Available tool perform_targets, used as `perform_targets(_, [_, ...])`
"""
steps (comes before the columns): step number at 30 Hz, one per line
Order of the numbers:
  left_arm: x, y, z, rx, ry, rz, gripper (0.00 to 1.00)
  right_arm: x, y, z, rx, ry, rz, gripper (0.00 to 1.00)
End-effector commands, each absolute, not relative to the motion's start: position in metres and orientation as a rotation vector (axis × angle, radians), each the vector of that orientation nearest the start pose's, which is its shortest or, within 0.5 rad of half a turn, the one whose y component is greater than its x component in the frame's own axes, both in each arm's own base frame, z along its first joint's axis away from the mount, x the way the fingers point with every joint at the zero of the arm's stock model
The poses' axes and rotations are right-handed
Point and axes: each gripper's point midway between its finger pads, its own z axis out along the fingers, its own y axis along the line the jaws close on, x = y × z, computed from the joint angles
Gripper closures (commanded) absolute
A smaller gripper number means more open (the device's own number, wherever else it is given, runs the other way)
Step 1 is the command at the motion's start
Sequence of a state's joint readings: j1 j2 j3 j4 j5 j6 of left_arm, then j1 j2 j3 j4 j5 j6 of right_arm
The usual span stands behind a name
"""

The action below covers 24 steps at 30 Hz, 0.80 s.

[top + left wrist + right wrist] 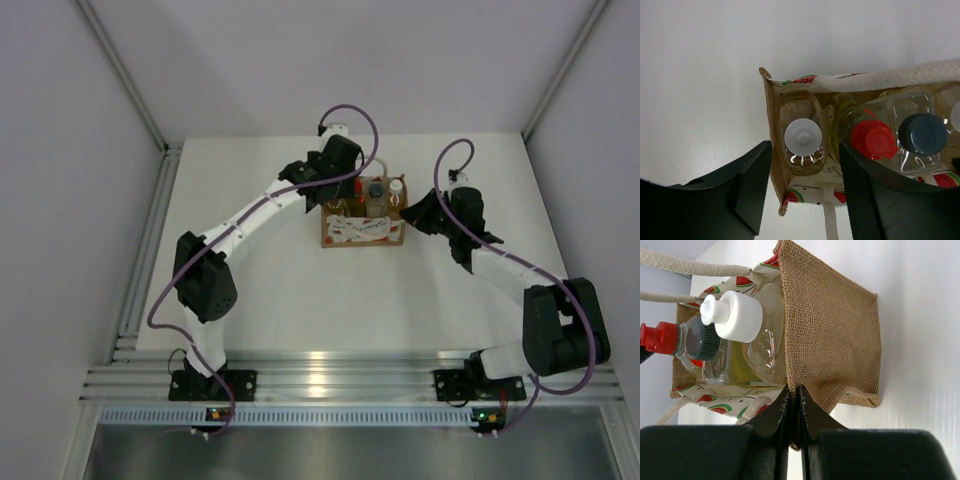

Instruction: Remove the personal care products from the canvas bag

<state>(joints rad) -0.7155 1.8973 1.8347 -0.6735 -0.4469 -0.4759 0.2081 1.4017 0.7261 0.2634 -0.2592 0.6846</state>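
The canvas bag [362, 232] stands upright mid-table, with brown burlap sides [835, 335] and a white panel printed with watermelons. Inside stand an amber bottle with a white cap [802, 137], a yellow one with a red cap [872, 139], a clear one with a dark cap [924, 134], and another white-capped amber bottle [737, 315]. My left gripper [805, 187] is over the bag's left end. Its jaws straddle the first amber bottle and the end wall, close beside them, part-way closed. My right gripper [794, 388] is shut on the rim of the bag's right burlap wall.
The bag's pale rope handles [685, 267] loop over its top beside the bottle caps. The white table [270, 300] has grey walls left, right and behind. An aluminium rail [320, 385] runs along its near edge by the arm bases.
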Motion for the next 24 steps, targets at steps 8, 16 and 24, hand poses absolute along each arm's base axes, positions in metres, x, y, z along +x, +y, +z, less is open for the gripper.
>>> perform_targets(8, [0.443,-0.289,0.215,0.035,2.188,-0.044,0.43,0.374,0.141,0.113,0.337,2.128,0.744,0.94])
perform_targets(16, [0.448,-0.291,0.198,0.038,2.207,-0.006,0.49,0.374,0.140,0.114,0.338,2.123,0.738,0.95])
perform_targets(24, [0.446,-0.292,0.198,0.042,2.214,-0.022,0.87,0.373,0.141,0.116,0.337,2.119,0.747,0.95])
